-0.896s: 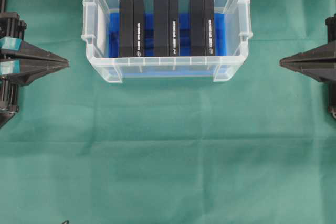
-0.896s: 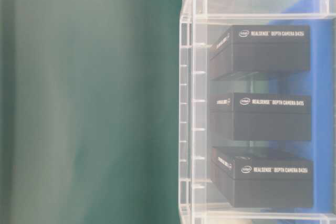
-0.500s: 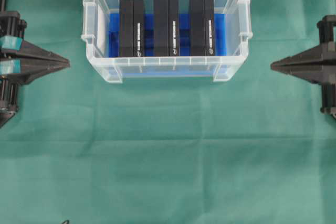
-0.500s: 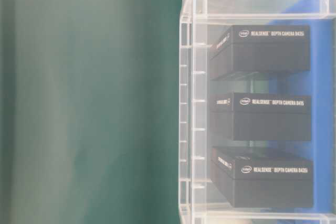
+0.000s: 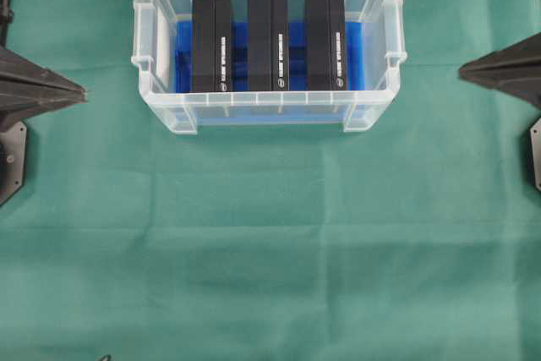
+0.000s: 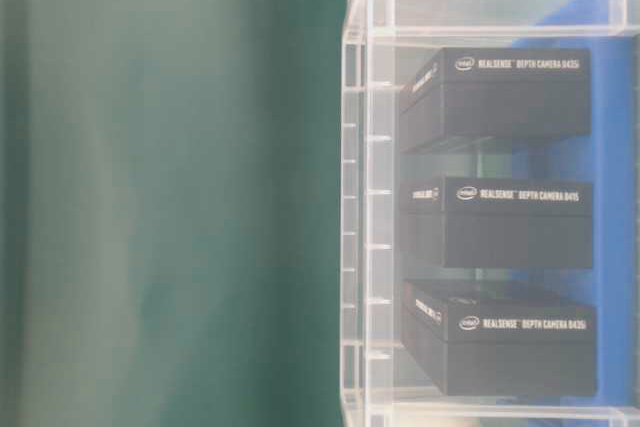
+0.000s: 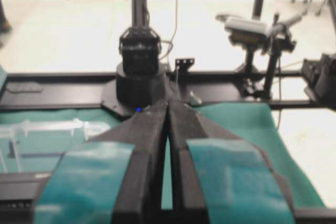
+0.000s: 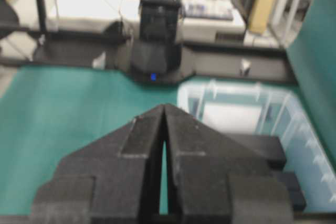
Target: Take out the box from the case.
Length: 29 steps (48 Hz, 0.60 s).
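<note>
Green cloth: a worktop (image 5: 270, 251) is covered by it across the whole overhead view, with faint fold lines seen in the fabric
Case: a clear plastic case (image 5: 161, 103) is set at the top centre of the overhead view, resting on the cloth, its long sides running left to right; rim handles are seen at its left and right ends
Lining: a blue lining (image 5: 239, 52) is seen at the bottom of the case, under and between the boxes
Boxes: three black boxes are stood side by side inside the case, apart from one another; a left box (image 5: 211, 44), a middle box (image 5: 268, 41) and a right box (image 5: 325, 41) are counted in the overhead view
Print: white lettering is carried on each box; in the table-level view it is read as a depth camera label through the case wall
Left pincer: the left pincer (image 5: 82, 93) is seen at the left edge of the overhead view, pointing toward the case and well apart from it; its jaws are pressed together and nothing is held
Right pincer: the right pincer (image 5: 463, 72) is seen at the right edge of the overhead view, pointing toward the case and near its right end without touching; its jaws are closed tip to tip and nothing is gripped
Wrist views: both are blurred; the closed jaw tips are shown with green cloth beneath, and part of the case with dark boxes is seen in the right one
</note>
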Motion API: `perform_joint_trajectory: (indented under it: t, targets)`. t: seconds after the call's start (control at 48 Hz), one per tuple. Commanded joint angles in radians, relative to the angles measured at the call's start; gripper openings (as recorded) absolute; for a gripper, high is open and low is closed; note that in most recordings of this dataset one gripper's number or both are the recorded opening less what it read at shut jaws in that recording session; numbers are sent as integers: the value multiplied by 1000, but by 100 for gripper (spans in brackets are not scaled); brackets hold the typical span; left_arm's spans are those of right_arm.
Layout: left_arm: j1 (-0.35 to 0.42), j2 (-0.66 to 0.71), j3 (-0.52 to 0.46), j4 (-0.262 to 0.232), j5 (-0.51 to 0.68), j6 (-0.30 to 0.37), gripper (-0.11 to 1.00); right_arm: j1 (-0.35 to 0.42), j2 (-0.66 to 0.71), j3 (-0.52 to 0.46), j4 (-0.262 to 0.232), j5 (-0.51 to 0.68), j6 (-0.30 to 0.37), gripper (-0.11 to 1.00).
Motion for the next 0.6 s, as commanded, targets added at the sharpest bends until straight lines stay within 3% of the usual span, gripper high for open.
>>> perform_joint_trajectory:
  t: [0.0,0.313,0.584]
  targets:
    - [-9,23,-84,3,57,2,1,0,9,-60,2,29,-2,-1]
    - [-34,66,-160,0,204,-25,1,0,14,-101,3,138,17,-1]
    - [-34,89,-176,0,555,-175,1,0,46,-150,0,549,87,-1]
